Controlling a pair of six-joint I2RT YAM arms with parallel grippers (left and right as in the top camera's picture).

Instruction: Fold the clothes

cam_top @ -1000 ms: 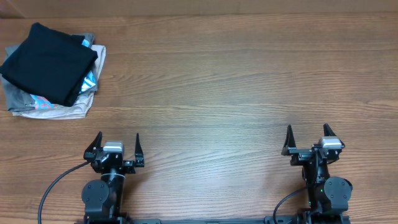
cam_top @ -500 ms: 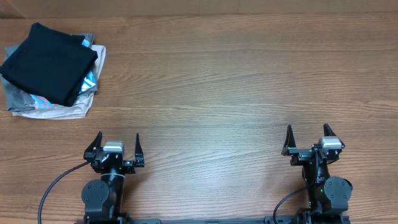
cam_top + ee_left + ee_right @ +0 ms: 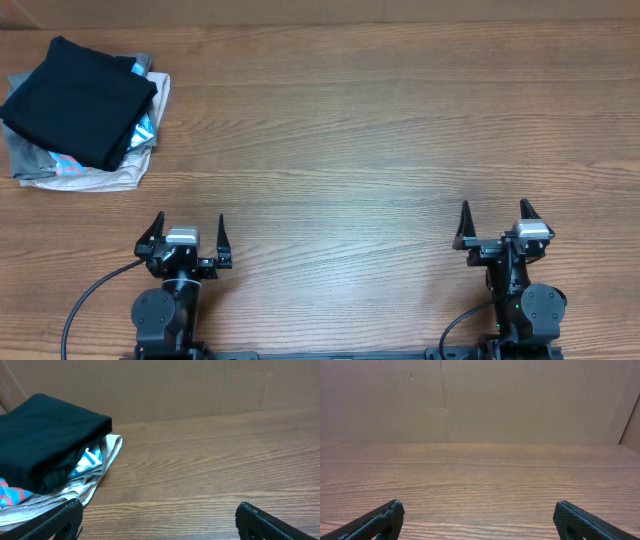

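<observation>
the black t-shirt point(image 3: 78, 100) lies folded into a soft, thick square at the far left part of the wooden table point(image 3: 350, 130), well beyond the left gripper point(image 3: 190, 217) and to its left. it rests on a pile of folded garments point(image 3: 95, 178) of grey cloth with a turquoise and red pattern. the shirt covers most of this pile, and the left wrist view cuts both off at the frame edge. neck and sleeves of the shirt cannot be made out.

the left gripper has two thin, pointed black fingers spread wide, with nothing between them. a black cable point(image 3: 88, 300) curves from its base to the left. far to the right of the left gripper, the right gripper point(image 3: 494, 205) is also spread wide and empty. the table shows smooth brown wood grain, and a plain cardboard wall point(image 3: 520, 400) stands behind it.
</observation>
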